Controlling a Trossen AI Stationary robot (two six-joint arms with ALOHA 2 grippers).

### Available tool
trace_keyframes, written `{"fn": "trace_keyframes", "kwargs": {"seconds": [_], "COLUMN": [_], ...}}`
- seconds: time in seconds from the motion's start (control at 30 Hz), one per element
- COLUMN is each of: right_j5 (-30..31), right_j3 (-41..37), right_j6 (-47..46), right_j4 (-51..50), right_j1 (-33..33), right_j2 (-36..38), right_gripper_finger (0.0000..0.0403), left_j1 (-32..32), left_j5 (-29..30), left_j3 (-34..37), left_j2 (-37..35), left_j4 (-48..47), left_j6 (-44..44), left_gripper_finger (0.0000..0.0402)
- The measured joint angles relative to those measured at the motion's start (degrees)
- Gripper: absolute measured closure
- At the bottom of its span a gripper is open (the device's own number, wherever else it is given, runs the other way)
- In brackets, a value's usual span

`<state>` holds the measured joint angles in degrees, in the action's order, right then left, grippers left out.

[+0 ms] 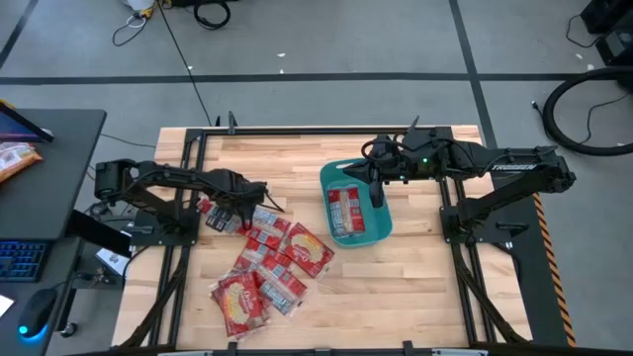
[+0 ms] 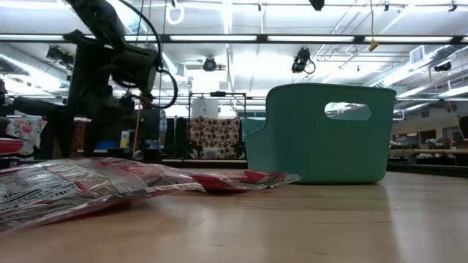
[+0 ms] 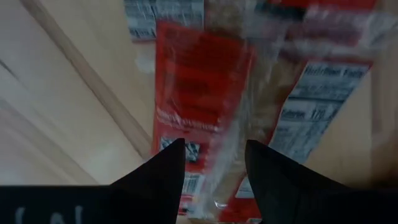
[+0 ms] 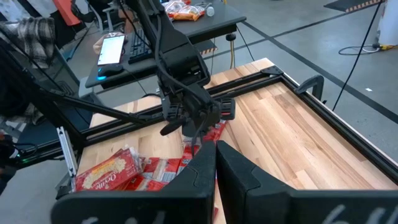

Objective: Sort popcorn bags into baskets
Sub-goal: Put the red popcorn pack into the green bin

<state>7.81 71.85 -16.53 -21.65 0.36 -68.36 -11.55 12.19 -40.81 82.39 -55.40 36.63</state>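
**Left gripper over the pile, right gripper above the tub**

The left gripper points down at the upper end of the pile of popcorn bags, left of centre in the high view. Its fingers stand parted with a red bag showing in the gap; nothing is pinched between them, so this looks like the line-up for a pick rather than a grasp.

The right gripper hangs over the upper edge of the teal basket, right of centre in the high view, its fingers drawn together with nothing between them. Its place above the tub suits a drop-off point.

At least one bag already lies flat inside the basket. The rest are strewn overlapping on the wooden table, from centre down to the lower left. By that count the sort is at an early stage.

On the side desk at the far left edge lies an orange snack bag, apart from the work.
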Motion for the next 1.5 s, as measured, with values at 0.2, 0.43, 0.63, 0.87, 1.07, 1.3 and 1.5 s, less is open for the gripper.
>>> {"fn": "trace_keyframes", "kwargs": {"seconds": [0.2, 0.43, 0.63, 0.87, 1.07, 1.3, 1.5], "right_j5": [0.0, 0.8, 1.0, 1.1, 1.1, 1.2, 1.2], "right_j3": [0.0, 0.0, 0.0, 0.0, 0.0, 0.0, 0.0], "right_j6": [0.0, 0.0, 0.0, 0.0, 0.0, 0.2, 0.2], "right_j4": [0.0, 0.1, 0.1, 0.1, 0.1, 0.1, 0.1], "right_j1": [0.0, 0.0, 0.0, 0.0, -0.1, -0.2, -0.2], "right_j2": [0.0, 0.0, 0.0, 0.0, 0.0, 0.0, 0.0], "right_gripper_finger": [0.0385, 0.0385, 0.0385, 0.0385, 0.0385, 0.0385, 0.0385], "left_j1": [-0.6, -0.7, -0.7, -0.7, -0.7, -0.7, -1.0], "left_j5": [0.1, 0.1, -0.3, -4.4, -4.5, -4.1, -2.5], "left_j3": [1.9, 1.9, 1.9, 1.9, 1.2, -2.3, -2.1], "left_j2": [0.0, 0.0, 0.0, 0.0, -0.1, -0.8, -0.8], "left_j4": [0.3, 2.6, 2.7, 2.7, 1.7, 2.0, 4.3], "left_j6": [3.9, 4.1, 2.7, 0.5, -0.6, -1.5, -1.2], "left_gripper_finger": [0.023, 0.0242, 0.0302, 0.0386, 0.0397, 0.0397, 0.0346]}}
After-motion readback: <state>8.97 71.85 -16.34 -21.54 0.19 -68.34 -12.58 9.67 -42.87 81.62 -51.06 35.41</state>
